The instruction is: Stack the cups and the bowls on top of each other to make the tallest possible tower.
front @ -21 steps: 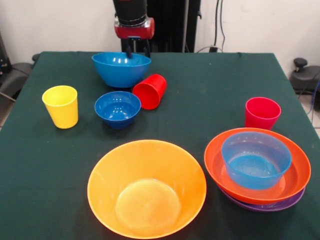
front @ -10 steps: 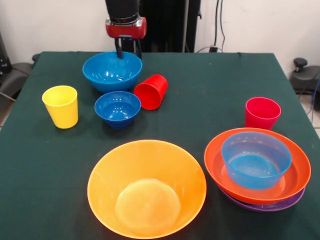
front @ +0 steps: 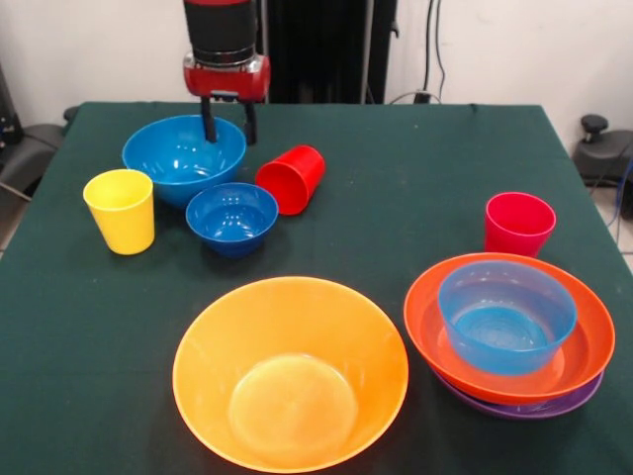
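My gripper (front: pixel 228 124) is open at the far left, its fingers straddling the back right rim of a large blue bowl (front: pixel 178 153): one finger inside, one just outside. In front of that bowl sits a smaller dark blue bowl (front: pixel 231 215). A red cup (front: pixel 290 179) lies on its side to its right. A yellow cup (front: pixel 121 210) stands upright at the left, close to the large blue bowl. A pinkish-red cup (front: pixel 518 224) stands at the right. The tower at the near right has a purple bowl (front: pixel 524 407) lowest, a red-orange bowl (front: pixel 588 341) in it and a light blue bowl (front: pixel 506 315) on top.
A huge orange bowl (front: pixel 290 371) fills the near middle of the dark green table (front: pixel 415 168). A black object (front: pixel 598 148) on a stand sits beyond the table's right edge.
The gripper has travelled left and a little nearer, and the large blue bowl has gone with it, from behind the red cup to beside the yellow cup. The red cup has shifted slightly left; everything else has stayed put.
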{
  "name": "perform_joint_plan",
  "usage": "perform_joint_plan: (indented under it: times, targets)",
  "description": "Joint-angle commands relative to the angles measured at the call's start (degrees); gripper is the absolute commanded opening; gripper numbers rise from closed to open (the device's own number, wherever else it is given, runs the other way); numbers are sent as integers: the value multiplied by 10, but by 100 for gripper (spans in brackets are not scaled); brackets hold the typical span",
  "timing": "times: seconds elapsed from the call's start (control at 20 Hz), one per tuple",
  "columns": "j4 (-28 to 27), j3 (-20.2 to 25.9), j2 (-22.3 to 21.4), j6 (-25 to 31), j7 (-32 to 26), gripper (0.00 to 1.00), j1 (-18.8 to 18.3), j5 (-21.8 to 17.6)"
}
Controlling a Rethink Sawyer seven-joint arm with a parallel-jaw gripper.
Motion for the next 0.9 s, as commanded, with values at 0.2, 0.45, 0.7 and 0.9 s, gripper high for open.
perform_joint_plan:
  times: [0.2,0.45,0.7,0.9]
  targets:
    - [-106,67,56,23,-13,0,36,-6]
    - [-118,38,52,10,15,0,70,-7]
    - [-116,17,39,42,53,0,109,35]
    - [-101,10,-11,89,69,0,151,78]
